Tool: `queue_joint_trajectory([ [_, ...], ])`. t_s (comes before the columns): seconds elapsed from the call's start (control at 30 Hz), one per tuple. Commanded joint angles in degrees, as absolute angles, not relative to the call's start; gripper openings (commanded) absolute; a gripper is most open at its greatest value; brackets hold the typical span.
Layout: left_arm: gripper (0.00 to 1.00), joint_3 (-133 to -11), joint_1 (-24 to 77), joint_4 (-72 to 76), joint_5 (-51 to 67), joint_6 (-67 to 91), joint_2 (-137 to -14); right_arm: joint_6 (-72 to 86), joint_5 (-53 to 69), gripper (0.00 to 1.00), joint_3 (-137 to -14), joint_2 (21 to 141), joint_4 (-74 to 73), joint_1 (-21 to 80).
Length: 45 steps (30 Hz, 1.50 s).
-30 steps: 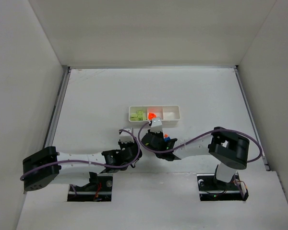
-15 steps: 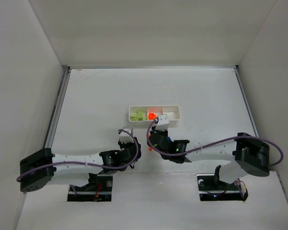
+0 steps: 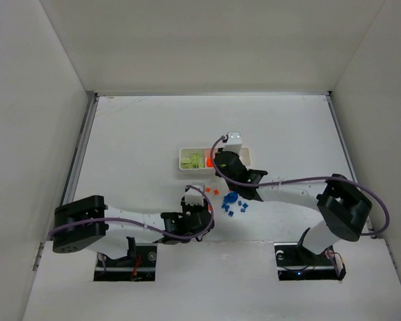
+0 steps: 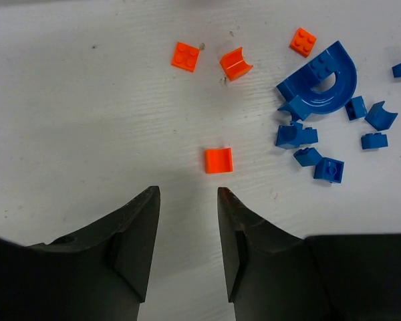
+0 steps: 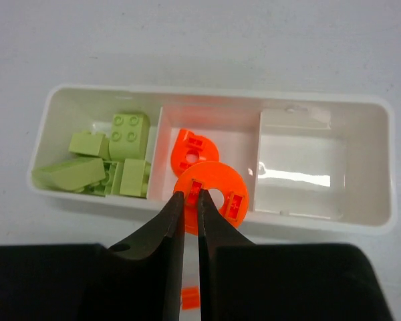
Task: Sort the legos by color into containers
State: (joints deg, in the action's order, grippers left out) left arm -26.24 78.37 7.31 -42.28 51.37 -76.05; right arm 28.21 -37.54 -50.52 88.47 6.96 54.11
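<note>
Starting at the left, the left gripper (image 4: 187, 197) is held low over the table (image 4: 87, 120) with its jaws standing apart and nothing between them. The gap is lined up just short of a flat orange tile (image 4: 218, 160), which is judged to be the piece aimed at (the opening is already wider than the tile). Beyond the tile, three more orange bricks (image 4: 185, 55) are scattered apart from one another. To their right, a large blue arch (image 4: 324, 83) is flanked by small blue bricks (image 4: 329, 169), some of them touching it. All of these lie loose on the table, so the sorting is judged to be only partly done.

Further back, the right gripper (image 5: 190, 200) is closed on an orange ring (image 5: 217, 194). The ring is pinched by its rim, so most of it projects beyond the fingertips, ready for release. In the white tray (image 5: 214, 92), lime green bricks (image 5: 129, 134) are gathered in the left compartment. The ring is held over the near wall of the middle compartment, where another orange round brick (image 5: 190, 148) already lies, so colour is matched to colour. No brick is seen in the right compartment, which is presumably kept for the blue pieces. A slight advance is judged to be needed before release, lest the ring be dropped on the wall.
</note>
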Motion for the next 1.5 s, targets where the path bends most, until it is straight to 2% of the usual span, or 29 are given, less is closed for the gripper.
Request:
queue_joint_trajectory([
  [0.0, 0.38, -28.83, 78.79, 8.70, -43.51, 50.80, -76.90, 26.19, -33.40, 0.18, -55.01, 90.87, 11.42, 52.87],
  [0.07, 0.38, -29.18, 78.97, 8.70, -43.51, 50.54, -77.34, 25.93, -33.05, 0.35, -56.07, 91.93, 11.78, 52.25],
  [0.13, 0.38, -29.44, 79.14, 8.79, -43.59, 50.36, -77.78, 26.10, -33.66, 0.47, -55.38, 91.41, 11.78, 52.51],
  [0.2, 0.39, -29.44, 79.14, 9.23, -43.68, 50.27, -78.39, 26.72, -34.45, 0.49, -53.19, 89.83, 12.30, 52.51],
  [0.27, 0.39, -29.62, 78.88, 9.93, -43.42, 50.01, -79.27, 27.68, -35.76, 0.46, -49.50, 87.29, 13.09, 52.77],
  [0.4, 0.40, -30.32, 78.70, 11.33, -43.16, 49.22, -81.21, 33.82, -36.22, 0.24, -39.58, 80.17, 13.18, 56.02],
  [0.47, 0.40, -30.76, 78.53, 12.21, -43.07, 48.96, -82.26, 36.81, -34.55, 0.19, -35.53, 77.71, 12.83, 58.56],
  [0.67, 0.40, -30.32, 78.09, 13.88, -43.95, 48.96, -82.71, 41.13, -32.96, 0.19, -30.67, 77.86, 12.22, 64.90],
  [0.93, 0.40, -28.92, 77.56, 13.27, -43.86, 48.60, -80.51, 43.15, -35.06, 0.20, -32.26, 82.88, 12.22, 63.76],
  [1.47, 0.40, -28.21, 75.45, 13.89, -43.15, 47.99, -79.54, 57.56, -42.01, 0.20, -24.79, 77.26, 3.70, 63.50],
])
